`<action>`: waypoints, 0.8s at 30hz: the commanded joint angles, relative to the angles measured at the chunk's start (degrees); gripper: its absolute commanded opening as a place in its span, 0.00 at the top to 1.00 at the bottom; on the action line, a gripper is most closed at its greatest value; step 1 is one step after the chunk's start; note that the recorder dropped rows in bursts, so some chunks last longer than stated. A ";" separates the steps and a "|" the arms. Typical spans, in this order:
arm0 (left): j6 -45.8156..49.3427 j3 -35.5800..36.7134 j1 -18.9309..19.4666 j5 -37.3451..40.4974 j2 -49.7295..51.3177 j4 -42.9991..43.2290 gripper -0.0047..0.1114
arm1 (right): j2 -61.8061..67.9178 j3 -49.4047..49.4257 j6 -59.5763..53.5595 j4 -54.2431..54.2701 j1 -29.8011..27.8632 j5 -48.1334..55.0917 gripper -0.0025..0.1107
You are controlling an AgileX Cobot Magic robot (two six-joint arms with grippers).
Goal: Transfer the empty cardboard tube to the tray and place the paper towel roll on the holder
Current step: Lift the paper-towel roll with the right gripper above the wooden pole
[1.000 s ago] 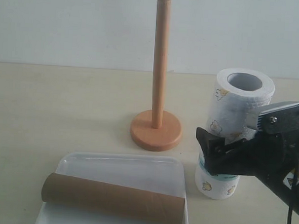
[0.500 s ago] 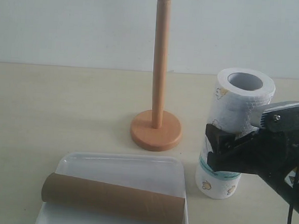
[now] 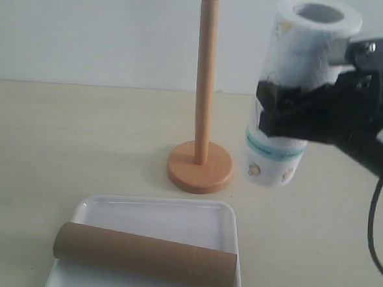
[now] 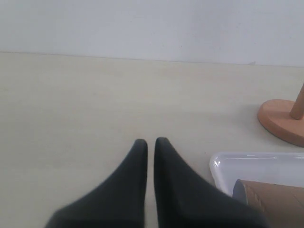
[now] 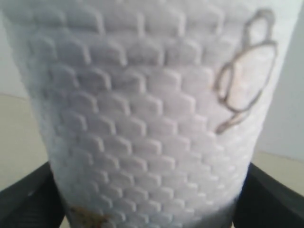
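The paper towel roll (image 3: 294, 65) hangs upright in the air, right of the holder's rod, with my right gripper (image 3: 297, 114) shut around its middle. In the right wrist view the embossed white roll (image 5: 147, 118) fills the frame between the dark fingers (image 5: 266, 199). The wooden holder (image 3: 200, 157) stands bare on its round base. The brown cardboard tube (image 3: 144, 256) lies on its side in the white tray (image 3: 155, 213). My left gripper (image 4: 150, 142) is shut and empty over the table, beside the tray corner (image 4: 223, 166); the tube end (image 4: 266, 199) shows there too.
A beige tabletop runs back to a pale wall. The holder base (image 4: 280, 121) shows in the left wrist view. A black cable (image 3: 375, 226) hangs from the right arm at the right edge.
My right gripper closed on the paper towel roll and lifted it off the table, a little toward the holder. The tube, the tray and the holder stayed put.
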 commanded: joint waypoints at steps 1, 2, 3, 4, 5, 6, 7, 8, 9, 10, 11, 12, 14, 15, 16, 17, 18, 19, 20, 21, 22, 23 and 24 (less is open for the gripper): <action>-0.40 0.21 0.10 -0.06 -0.19 0.11 0.92 | -4.84 -10.73 -2.79 -0.11 0.01 9.51 0.97; -0.40 0.21 0.10 -0.06 -0.19 0.11 0.92 | -5.56 -13.54 -3.31 -0.11 0.01 12.50 0.97; -0.40 0.21 0.10 -0.06 -0.19 0.11 0.92 | -6.01 -15.82 -3.58 -0.11 0.01 14.70 0.97; -0.40 0.21 0.10 -0.06 -0.19 0.11 0.92 | -6.35 -18.56 -3.61 -0.11 0.01 17.02 0.97; -0.40 0.21 0.10 -0.06 -0.19 0.11 0.92 | -6.65 -21.13 -3.61 -0.11 0.01 18.69 0.97; -0.40 0.21 0.10 -0.06 -0.19 0.11 0.92 | -6.65 -23.63 -3.61 -0.11 0.01 19.84 0.97; -0.40 0.21 0.10 -0.06 -0.19 0.11 0.92 | -6.65 -25.64 -3.61 -0.11 0.01 20.81 0.97; -0.40 0.21 0.10 -0.06 -0.19 0.11 0.92 | -6.55 -28.00 -3.61 -0.11 0.01 21.86 0.97; -0.40 0.21 0.10 -0.06 -0.19 0.11 0.92 | -6.46 -30.19 -3.61 -0.11 0.01 22.68 0.97; -0.40 0.21 0.10 -0.06 -0.19 0.11 0.92 | -6.32 -32.18 -3.61 -0.11 0.01 23.22 0.97; -0.40 0.21 0.10 -0.06 -0.19 0.11 0.92 | -6.09 -34.02 -3.61 -0.11 0.01 23.49 0.97; -0.40 0.21 0.10 -0.06 -0.19 0.11 0.92 | -5.96 -35.76 -3.61 -0.11 0.01 23.95 0.97; -0.40 0.21 0.10 -0.06 -0.19 0.11 0.92 | -5.16 -38.72 -3.61 -0.11 0.01 24.54 0.97; -0.40 0.21 0.10 -0.06 -0.19 0.11 0.92 | -4.62 -40.35 -3.70 -0.11 0.01 25.32 0.97; -0.40 0.21 0.10 -0.06 -0.19 0.11 0.92 | -4.06 -41.65 -3.70 -0.11 0.01 25.92 0.97; -0.40 0.21 0.10 -0.06 -0.19 0.11 0.92 | -3.20 -43.36 -3.70 -0.11 0.01 26.83 0.97; -0.40 0.21 0.10 -0.06 -0.19 0.11 0.92 | -2.18 -45.10 -3.70 -0.11 0.01 27.81 0.97; -0.40 0.21 0.10 -0.06 -0.19 0.11 0.92 | -1.00 -46.80 -3.70 -0.11 0.01 28.72 0.97; -0.40 0.21 0.10 -0.06 -0.19 0.11 0.92 | 0.22 -48.57 -3.70 -0.11 0.01 29.85 0.97; -0.40 0.21 0.10 -0.06 -0.19 0.11 0.92 | 1.55 -50.21 -3.70 -0.11 0.01 30.89 0.97; -0.40 0.21 0.10 -0.06 -0.19 0.11 0.92 | 2.58 -51.37 -3.70 -0.11 0.01 31.44 0.97; -0.40 0.21 0.10 -0.06 -0.19 0.11 0.92 | 3.89 -52.70 -3.70 -0.11 0.01 32.75 0.97; -0.40 0.21 0.10 -0.06 -0.19 0.11 0.92 | 5.21 -53.87 -3.70 -0.11 0.01 33.71 0.97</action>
